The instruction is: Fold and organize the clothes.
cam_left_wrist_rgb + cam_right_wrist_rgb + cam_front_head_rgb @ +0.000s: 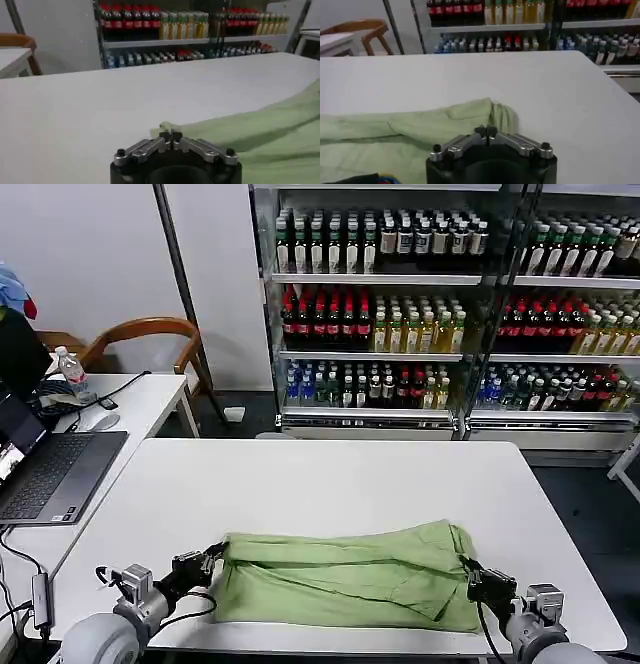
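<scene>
Both my claws are pinched on the light green polo shirt (345, 577): left gripper (212, 561) on its left end, right gripper (468, 572) on its right. It lies between them as a long band on the white table (330, 474), so I judge further folds remain.

polo shirt (350, 579) collar, buttons, chest graphic folded out of sight

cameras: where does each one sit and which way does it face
Head view: on the head, looking down at the white table, green shirt, both grippers.
Left wrist view: behind the left gripper, facing the shelves.
Right wrist view: behind the right gripper, same heading.
All views share the shirt.
</scene>
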`<state>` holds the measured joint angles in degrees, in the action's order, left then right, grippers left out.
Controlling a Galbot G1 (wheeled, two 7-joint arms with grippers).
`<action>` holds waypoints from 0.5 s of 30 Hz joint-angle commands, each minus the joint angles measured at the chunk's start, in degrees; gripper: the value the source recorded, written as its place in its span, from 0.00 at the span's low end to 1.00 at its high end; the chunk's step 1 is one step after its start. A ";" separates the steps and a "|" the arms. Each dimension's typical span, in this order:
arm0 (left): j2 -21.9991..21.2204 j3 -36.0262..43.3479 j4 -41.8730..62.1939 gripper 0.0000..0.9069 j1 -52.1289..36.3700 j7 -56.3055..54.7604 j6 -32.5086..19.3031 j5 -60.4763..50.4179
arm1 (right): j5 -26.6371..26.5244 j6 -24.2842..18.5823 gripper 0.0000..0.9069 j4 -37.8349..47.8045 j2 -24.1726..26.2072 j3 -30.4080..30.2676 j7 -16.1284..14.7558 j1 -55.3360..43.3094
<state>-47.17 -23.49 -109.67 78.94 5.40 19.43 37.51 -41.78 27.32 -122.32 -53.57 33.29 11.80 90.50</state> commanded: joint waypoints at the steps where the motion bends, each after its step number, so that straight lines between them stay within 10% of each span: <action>1: -0.06 -0.38 -1.42 0.04 0.80 -0.37 1.30 0.36 | 0.43 -0.13 0.00 0.13 -0.13 -0.03 0.00 0.31; 4: -0.29 -0.87 -2.68 0.12 1.90 -0.68 3.13 0.27 | 0.60 -0.19 0.00 0.03 -0.16 0.02 -0.04 0.60; 5: -0.33 -0.89 -2.83 0.79 2.20 -0.71 3.26 0.00 | 0.80 -0.21 0.06 0.01 -0.18 0.01 -0.17 0.78; 6: -0.33 -0.92 -2.95 1.00 2.37 -0.77 3.73 -0.33 | 0.89 -0.17 0.72 0.02 -0.17 0.00 -0.36 0.88; 7: -0.37 -0.98 -3.34 1.00 2.52 -1.51 5.53 -1.48 | 1.50 0.29 1.00 -0.03 -0.11 0.00 -0.25 1.26; 15: -0.35 -2.81 -4.94 1.00 2.96 -3.57 5.87 -1.83 | 3.71 -0.44 1.00 -0.53 -0.43 2.11 0.08 2.13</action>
<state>-47.53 -24.66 -112.34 81.11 3.65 23.05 36.75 -39.46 27.32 -122.75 -53.88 33.93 11.71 92.08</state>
